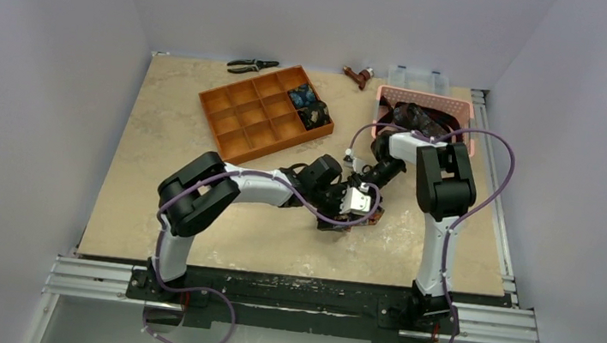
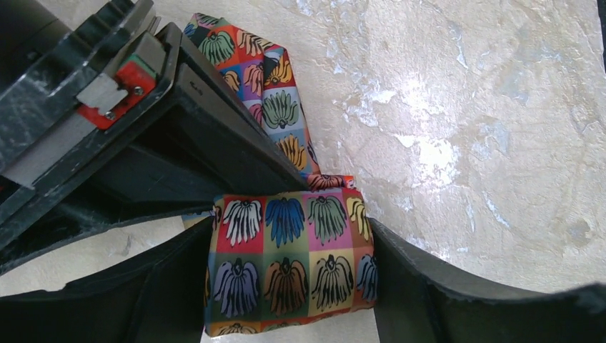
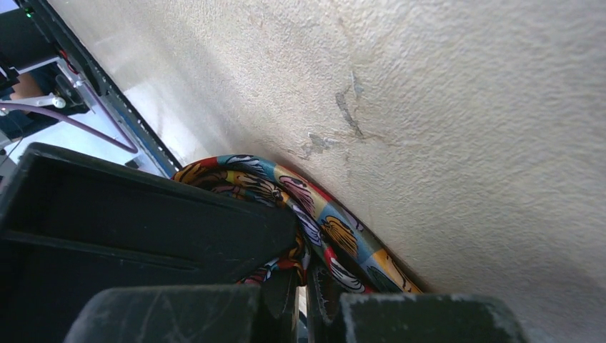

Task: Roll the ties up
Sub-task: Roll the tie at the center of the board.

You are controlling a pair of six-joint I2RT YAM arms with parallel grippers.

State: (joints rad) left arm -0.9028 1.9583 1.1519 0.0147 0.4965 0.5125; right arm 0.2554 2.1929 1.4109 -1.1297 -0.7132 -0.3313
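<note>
The orange-yellow-red print tie is partly rolled into a small coil on the table. My left gripper is closing on the coil, one finger on each side. The tie's loose strip runs away from the coil, under my right gripper's body. In the right wrist view the tie curves along the tabletop, and my right gripper is nearly closed, pinching a fold of it. In the top view both grippers meet mid-table, left and right, with a bit of the tie showing.
An orange compartment tray at the back holds two dark rolled ties. A pink basket at back right holds dark ties. Pliers, a small red-brown tool and a clear box lie by the back edge.
</note>
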